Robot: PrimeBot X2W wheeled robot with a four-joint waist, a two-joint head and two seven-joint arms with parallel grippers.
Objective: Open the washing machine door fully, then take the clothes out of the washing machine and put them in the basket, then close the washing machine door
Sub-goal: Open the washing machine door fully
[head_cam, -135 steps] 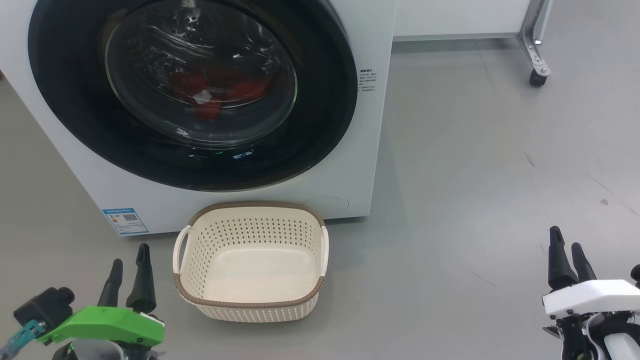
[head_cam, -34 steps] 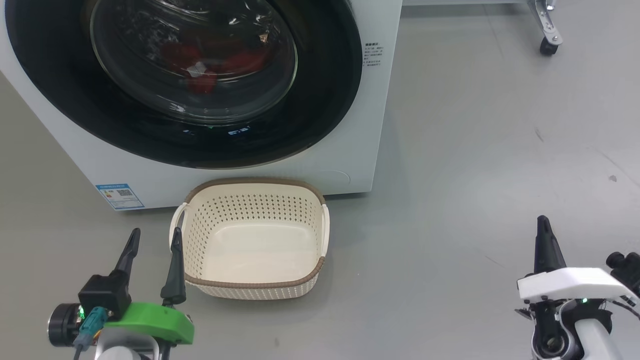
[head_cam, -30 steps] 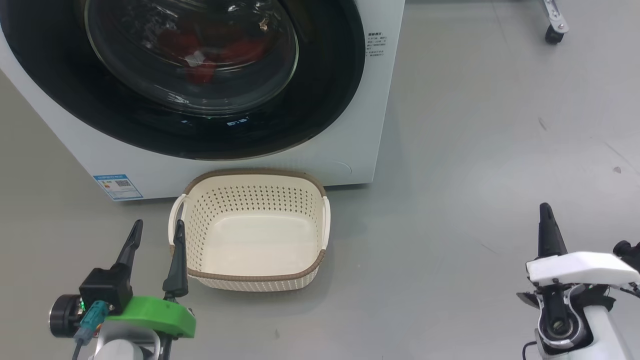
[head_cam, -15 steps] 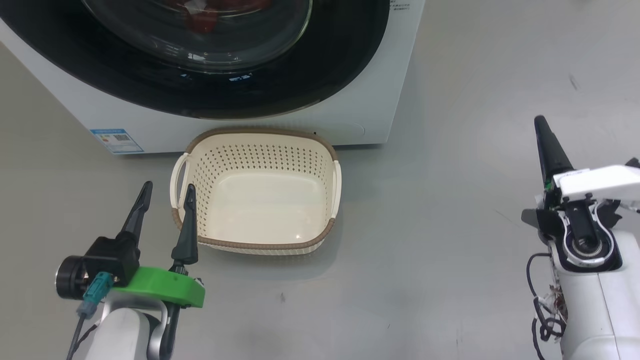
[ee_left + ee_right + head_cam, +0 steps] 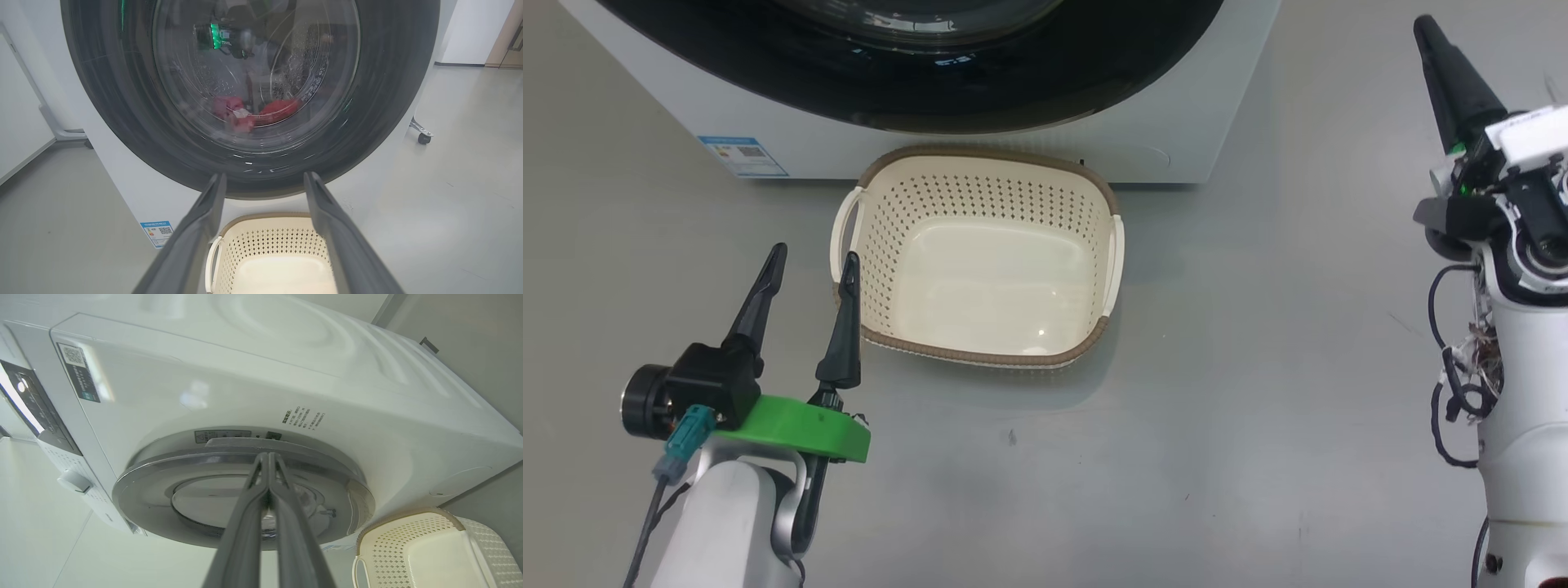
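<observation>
Washing machine door (image 5: 253,94) closed, with the red clothes (image 5: 280,111) behind its glass. Basket (image 5: 980,357) sits empty just below the door, likely to shorten the transfer. Right gripper (image 5: 267,457) has its fingers pressed together and aimed at the door rim, probably to pry it. Left gripper (image 5: 814,250) is spread wide and holds nothing, near the basket.

Black washing machine door (image 5: 122,102) shut; red clothes (image 5: 278,111) behind glass; cream basket (image 5: 980,192) empty, just before white washing machine (image 5: 245,384).
</observation>
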